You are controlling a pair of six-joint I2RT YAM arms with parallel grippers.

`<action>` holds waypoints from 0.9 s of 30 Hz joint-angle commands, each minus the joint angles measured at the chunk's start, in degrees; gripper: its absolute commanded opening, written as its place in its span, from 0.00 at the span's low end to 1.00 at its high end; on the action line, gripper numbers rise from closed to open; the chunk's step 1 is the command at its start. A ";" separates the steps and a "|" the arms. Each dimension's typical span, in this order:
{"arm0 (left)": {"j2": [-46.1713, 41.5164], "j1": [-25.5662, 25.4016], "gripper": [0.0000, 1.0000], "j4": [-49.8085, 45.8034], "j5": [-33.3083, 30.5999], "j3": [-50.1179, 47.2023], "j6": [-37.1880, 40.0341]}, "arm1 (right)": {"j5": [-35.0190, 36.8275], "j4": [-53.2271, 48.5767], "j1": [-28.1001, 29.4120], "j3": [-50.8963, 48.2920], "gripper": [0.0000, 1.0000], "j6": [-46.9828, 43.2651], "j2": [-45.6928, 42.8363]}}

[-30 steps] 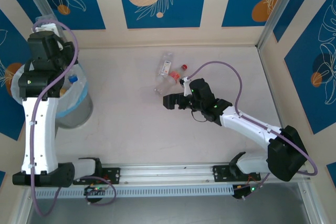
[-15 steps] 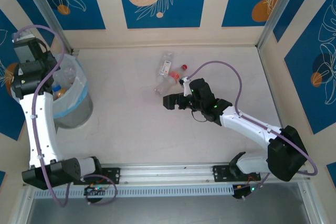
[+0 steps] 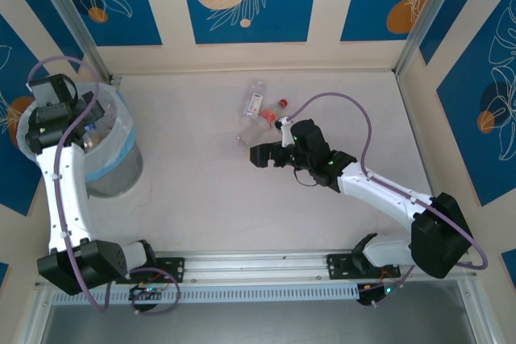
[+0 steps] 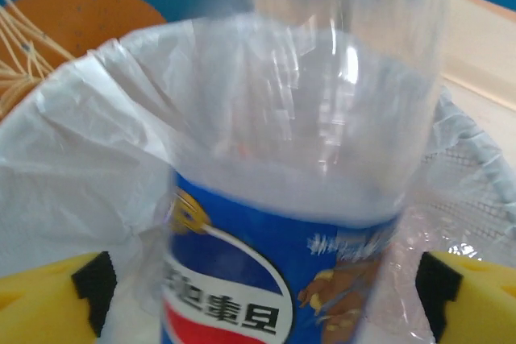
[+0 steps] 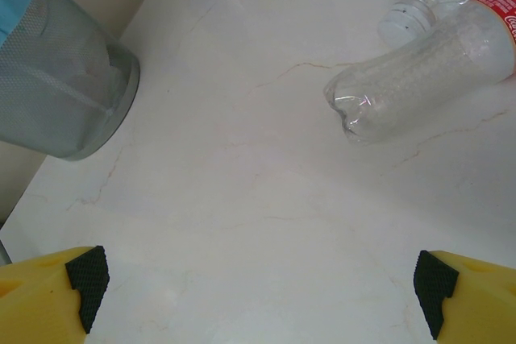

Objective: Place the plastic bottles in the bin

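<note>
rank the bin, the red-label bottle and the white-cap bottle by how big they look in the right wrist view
1. bin and red-label bottle: about alike, both cropped
2. white-cap bottle: smallest

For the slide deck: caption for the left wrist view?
Clear blue-labelled bottle between wide-open jaws, over the bag-lined bin.

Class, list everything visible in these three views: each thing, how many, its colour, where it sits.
Bin: one, grey, lined with a white-bluish bag, far left.
Table: one, pale marbled.
Pepsi bottle: one, clear with blue label, over the bin's bag.
Table bottles: two, clear, red and white labels, mid-table.
Left gripper: one, yellow-tipped, open, either side of the Pepsi bottle.
Right gripper: one, yellow-tipped, open, near the table bottles.
</note>
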 commanded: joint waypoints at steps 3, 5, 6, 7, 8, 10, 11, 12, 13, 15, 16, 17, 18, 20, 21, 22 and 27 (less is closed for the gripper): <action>0.40 0.71 0.99 -2.22 5.61 -0.21 -2.69 | 0.27 -0.17 0.30 2.18 1.00 -1.22 0.44; 0.95 0.68 0.99 -2.85 8.43 1.35 -2.76 | 0.61 -0.43 0.31 2.44 0.99 -0.99 0.62; 1.27 0.68 0.99 -3.06 9.68 1.99 -3.03 | 1.02 -0.36 0.26 2.42 1.00 -0.73 0.65; 1.39 0.68 0.99 -3.21 10.81 2.52 -3.27 | 1.59 -0.41 0.32 2.40 0.99 -0.27 0.75; 1.48 0.65 0.99 -3.33 12.51 2.90 -3.59 | 2.45 -0.44 0.31 2.30 0.99 0.37 0.86; 1.30 0.59 0.99 -3.30 15.68 3.30 -4.20 | 3.79 -0.58 0.22 2.20 0.99 1.74 0.98; 0.98 0.54 0.99 -3.09 17.72 3.40 -4.49 | 4.49 -0.89 0.13 2.21 0.99 2.33 1.12; 0.53 0.45 0.99 -2.91 19.76 3.48 -4.73 | 5.39 -1.38 -0.01 2.29 1.00 3.14 1.19; 0.07 0.28 0.99 -2.68 21.46 3.48 -5.01 | 6.04 -1.91 -0.21 2.46 1.00 3.78 1.35; -1.17 -0.10 0.99 -1.69 25.71 3.30 -5.36 | 7.32 -2.91 -0.97 2.72 1.00 5.40 1.59; -1.63 -0.19 0.99 -1.57 27.17 3.39 -5.74 | 7.39 -3.01 -1.41 2.65 1.00 5.95 1.69; -2.14 -0.45 0.99 -1.42 28.94 3.56 -6.06 | 7.39 -2.97 -1.78 2.57 1.00 6.68 1.81; -2.61 -0.69 0.99 -1.24 30.94 3.61 -6.39 | 7.48 -3.20 -2.34 2.56 0.99 7.36 1.93; -3.48 -1.46 0.99 -0.81 34.72 3.84 -6.74 | 8.13 -3.99 -3.20 2.85 1.00 9.31 2.30; -3.92 -1.89 0.99 -0.49 36.30 3.71 -6.99 | 8.39 -4.60 -3.75 3.07 1.00 10.34 2.62; -4.42 -2.54 0.99 -0.18 37.73 3.53 -7.14 | 8.53 -5.16 -4.27 3.29 1.00 11.18 2.99; -6.80 -5.39 0.99 1.32 42.48 2.05 -8.07 | 8.86 -7.81 -5.84 4.61 1.00 14.69 5.12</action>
